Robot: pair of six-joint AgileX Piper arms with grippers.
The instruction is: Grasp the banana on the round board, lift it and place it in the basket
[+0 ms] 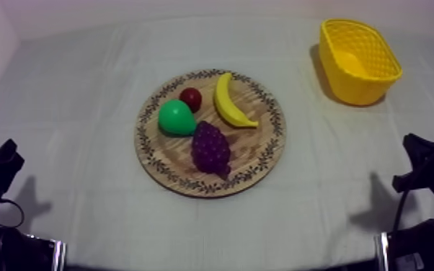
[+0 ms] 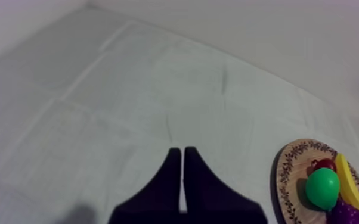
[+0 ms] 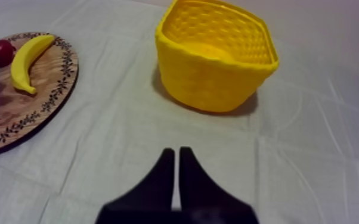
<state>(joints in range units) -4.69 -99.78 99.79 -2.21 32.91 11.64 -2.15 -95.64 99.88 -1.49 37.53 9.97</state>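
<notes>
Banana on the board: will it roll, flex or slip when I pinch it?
The banana looks like a smooth moulded toy: probably stiff and light, perhaps slippery. Its curve lies flat on the wooden board, so a push should slide or spin it, not roll it. The small red fruit close by could roll if nudged.

pear (image 1: 176, 117), grapes (image 1: 211, 148), small red fruit (image 1: 190, 99)
</notes>
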